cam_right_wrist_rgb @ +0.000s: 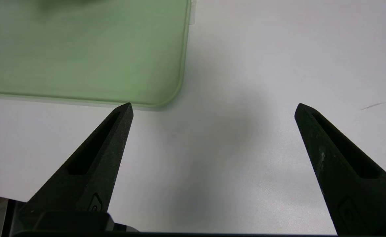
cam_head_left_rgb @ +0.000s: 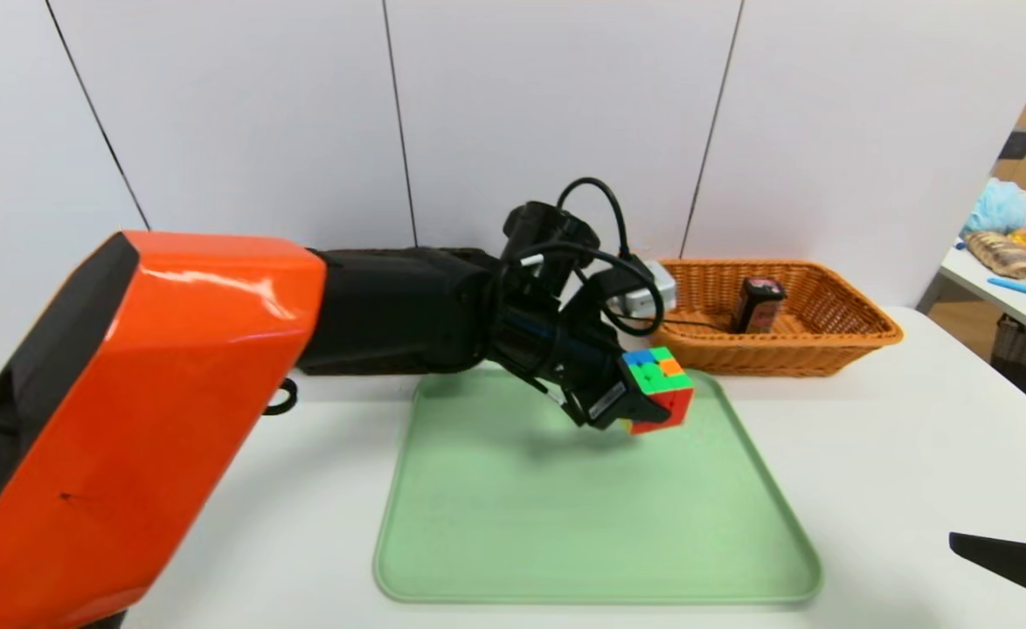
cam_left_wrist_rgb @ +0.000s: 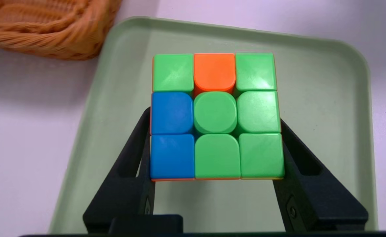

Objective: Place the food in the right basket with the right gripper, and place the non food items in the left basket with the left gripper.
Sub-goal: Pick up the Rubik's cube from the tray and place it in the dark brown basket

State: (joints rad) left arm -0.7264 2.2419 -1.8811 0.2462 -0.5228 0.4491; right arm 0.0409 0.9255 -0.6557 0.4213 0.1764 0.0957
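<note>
A colour-tiled puzzle cube (cam_head_left_rgb: 663, 384) (cam_left_wrist_rgb: 215, 115) hangs a little above the far right part of the green tray (cam_head_left_rgb: 565, 524) (cam_left_wrist_rgb: 327, 98). My left gripper (cam_head_left_rgb: 644, 400) (cam_left_wrist_rgb: 215, 118) is shut on it, with one black finger pressed on each side. The right wicker basket (cam_head_left_rgb: 828, 349) stands just beyond the tray and holds a dark packet (cam_head_left_rgb: 758, 306). The left basket is hidden behind my left arm. My right gripper (cam_head_left_rgb: 1002, 536) (cam_right_wrist_rgb: 213, 105) is open and empty over bare table, by the tray's (cam_right_wrist_rgb: 81, 49) near right corner.
My orange and black left arm (cam_head_left_rgb: 128, 419) fills the left of the head view. A corner of a wicker basket (cam_left_wrist_rgb: 48, 33) shows beside the tray. A side table (cam_head_left_rgb: 1015, 297) with assorted items stands far right, past the table's edge.
</note>
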